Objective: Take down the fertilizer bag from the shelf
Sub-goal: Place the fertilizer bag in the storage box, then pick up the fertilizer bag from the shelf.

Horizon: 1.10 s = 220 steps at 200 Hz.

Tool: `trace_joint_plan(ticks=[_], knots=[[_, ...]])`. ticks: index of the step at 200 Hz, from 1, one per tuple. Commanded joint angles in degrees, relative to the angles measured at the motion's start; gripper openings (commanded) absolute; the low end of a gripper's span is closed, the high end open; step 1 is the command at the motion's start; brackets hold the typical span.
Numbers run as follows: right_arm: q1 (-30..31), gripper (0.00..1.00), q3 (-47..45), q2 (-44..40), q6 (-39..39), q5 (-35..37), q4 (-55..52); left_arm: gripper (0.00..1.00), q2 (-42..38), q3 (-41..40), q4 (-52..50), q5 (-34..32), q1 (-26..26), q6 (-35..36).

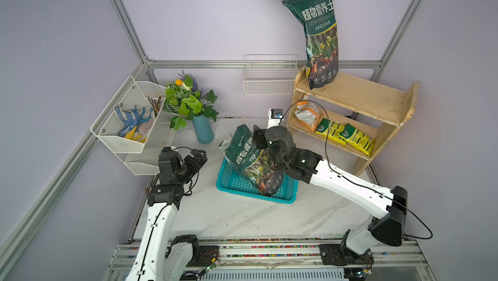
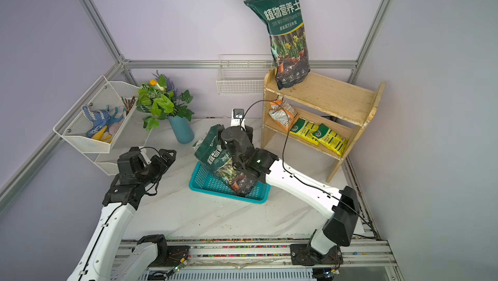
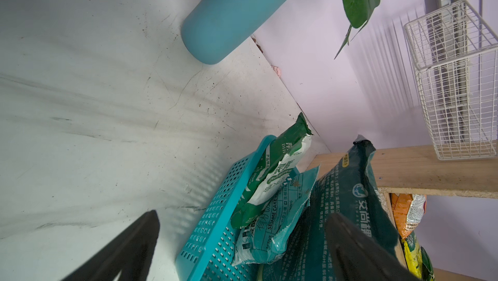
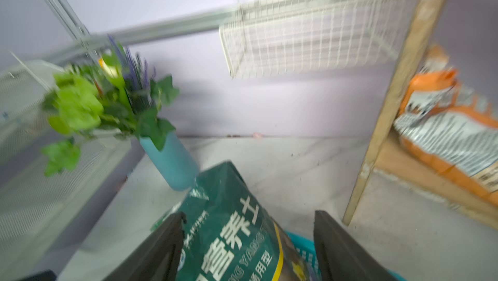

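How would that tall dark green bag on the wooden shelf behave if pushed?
The tall dark green bag would probably tip easily: it stands on its narrow end near the pale wooden shelf top's edge. Its creased, bulging plastic suggests a soft, sagging, heavy load.

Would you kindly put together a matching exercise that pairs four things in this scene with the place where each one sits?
Things:
1. tall dark green bag
2. yellow packets
3. blue dotted glove
4. blue vase

Places:
A. on the table, holding the plant
B. top tier of the shelf
C. in the mesh wall basket
D. lower tier of the shelf

Pairs: 1-B, 2-D, 3-C, 4-A
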Motion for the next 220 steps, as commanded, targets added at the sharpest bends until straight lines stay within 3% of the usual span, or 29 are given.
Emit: trace_joint_plan(ticks=[1,75,118,178,220], knots=[[0.28,0.82,7.17,-3.5,-6.76,7.86,-6.55,1.0,0.28,-2.87,0.98,0.77,0.43,-0.31],[-0.82,0.92,29.08,1.85,-21.73,18.19,-12.61,1.0,-0.25,-4.03,2.92,4.41,0.52,-1.43],[-6.11,0.95,35.36,6.31,-25.59,17.07,-12.59,1.0,-1.65,-2.81,1.89,9.84,0.52,-2.22],[-12.45,0.96,44.6,14.93,-29.39,15.49,-12.59,1.0,-6.5,-2.09,-4.6,11.51,0.94,-3.23],[-16.41,0.98,50.95,19.16,-30.34,12.42,-12.18,1.0,-6.64,3.02,-13.62,9.63,1.14,3.95]])
